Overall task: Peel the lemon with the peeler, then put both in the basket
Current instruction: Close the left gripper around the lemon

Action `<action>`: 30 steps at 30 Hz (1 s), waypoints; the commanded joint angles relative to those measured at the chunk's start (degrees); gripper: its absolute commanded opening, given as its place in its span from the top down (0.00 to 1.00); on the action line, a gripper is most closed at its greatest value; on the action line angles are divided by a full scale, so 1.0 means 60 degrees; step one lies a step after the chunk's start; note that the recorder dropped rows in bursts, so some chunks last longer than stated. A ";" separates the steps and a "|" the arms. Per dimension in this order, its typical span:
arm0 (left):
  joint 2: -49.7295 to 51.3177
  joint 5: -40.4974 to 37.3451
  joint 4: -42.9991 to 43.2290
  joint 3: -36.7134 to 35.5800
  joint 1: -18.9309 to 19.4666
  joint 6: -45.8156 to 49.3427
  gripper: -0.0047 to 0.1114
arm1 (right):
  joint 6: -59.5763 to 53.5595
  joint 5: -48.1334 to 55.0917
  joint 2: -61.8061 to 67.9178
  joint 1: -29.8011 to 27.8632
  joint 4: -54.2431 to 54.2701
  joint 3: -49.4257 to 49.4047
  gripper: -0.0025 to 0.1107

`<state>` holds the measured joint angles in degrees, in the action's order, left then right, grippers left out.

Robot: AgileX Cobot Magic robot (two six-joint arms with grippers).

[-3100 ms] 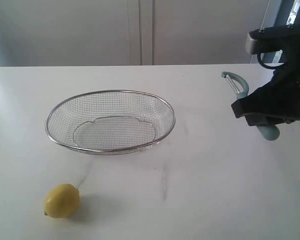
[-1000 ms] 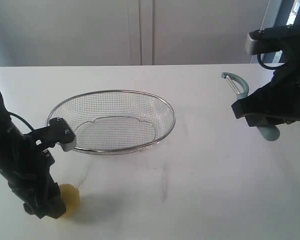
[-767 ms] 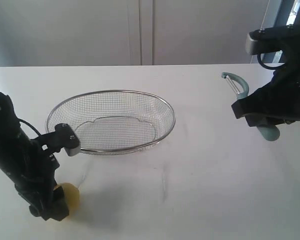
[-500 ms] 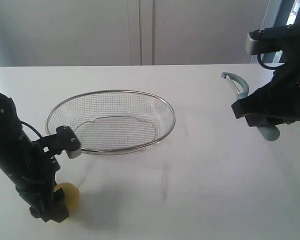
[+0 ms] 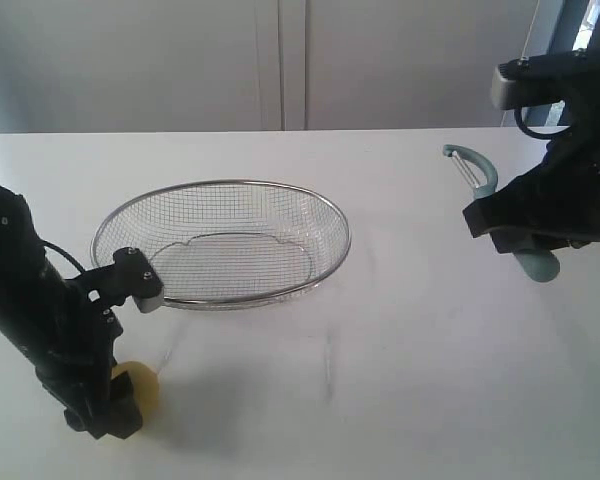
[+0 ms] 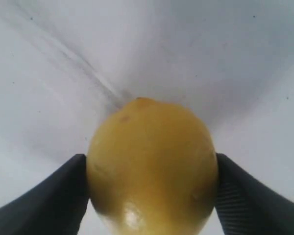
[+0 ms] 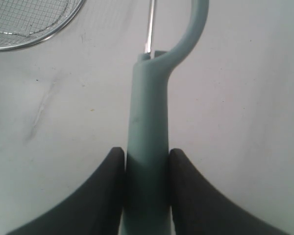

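Observation:
The yellow lemon [image 5: 146, 388] lies on the white table at the front left, mostly hidden behind my left gripper [image 5: 118, 402]. In the left wrist view the lemon [image 6: 152, 161] fills the gap between both black fingers [image 6: 49, 200], which sit open at its two sides. My right gripper [image 5: 525, 240] hangs at the right, shut on the teal handle of the peeler [image 5: 485, 172], whose silver blade head points up and away. The right wrist view shows that peeler [image 7: 147, 107] clamped between the jaws. The wire mesh basket [image 5: 344, 240] stands in the middle with nothing in it.
The basket's rim [image 7: 24, 44] shows at a corner of the right wrist view. Grey cabinet doors [image 5: 280, 60] stand behind the table's far edge. Faint scuff marks [image 5: 328, 365] run across the tabletop in front of the basket.
The left arm has come in from the left and dropped onto the lemon, and its fingers have opened around it. The right arm and the peeler have not moved.

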<state>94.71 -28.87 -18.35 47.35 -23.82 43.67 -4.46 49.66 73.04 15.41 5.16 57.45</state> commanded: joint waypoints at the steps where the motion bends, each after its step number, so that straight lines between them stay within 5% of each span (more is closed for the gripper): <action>1: 0.0120 -0.0082 -0.0187 0.0016 -0.0046 0.0009 0.35 | -0.0039 -0.0071 -0.0071 -0.0013 -0.0016 -0.0038 0.98; 12: 0.0309 -0.0082 -0.0187 0.0016 -0.0046 0.0009 0.49 | -0.0039 -0.0071 -0.0071 -0.0013 -0.0016 -0.0038 0.98; 19: 0.0309 -0.0034 -0.0228 0.0016 -0.0046 -0.0051 0.96 | -0.0039 -0.0071 -0.0071 -0.0013 -0.0016 -0.0038 0.98; 30: 0.0309 0.0238 -0.0443 0.0016 -0.0046 -0.0032 0.96 | -0.0057 -0.0071 -0.0071 -0.0013 -0.0016 -0.0038 0.98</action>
<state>96.27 -27.57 -20.15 47.43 -23.82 43.67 -4.46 49.66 73.04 15.41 5.16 57.45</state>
